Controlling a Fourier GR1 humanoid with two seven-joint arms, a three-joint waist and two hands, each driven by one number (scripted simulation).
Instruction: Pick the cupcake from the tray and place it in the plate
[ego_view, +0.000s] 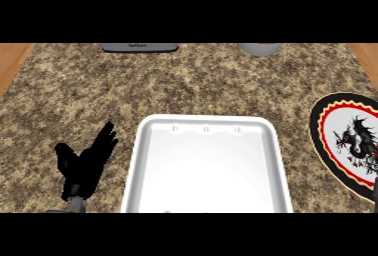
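A white rectangular tray (207, 167) lies at the lower middle of the granite counter, and its inside shows nothing. No cupcake is visible anywhere in the head view. The plate (322, 131), with a black rim, a red and yellow border and a dark dragon picture, lies at the right and is cut off by the view's edge. My left hand (83, 162) rests open with fingers up, just left of the tray and apart from it. Only a dark sliver of my right hand (375, 187) shows at the right edge, over the plate.
A dark grey flat object (140, 47) sits at the counter's far edge, left of centre. A grey round container (258, 48) stands at the far edge to the right. Wooden strips border the counter at both sides.
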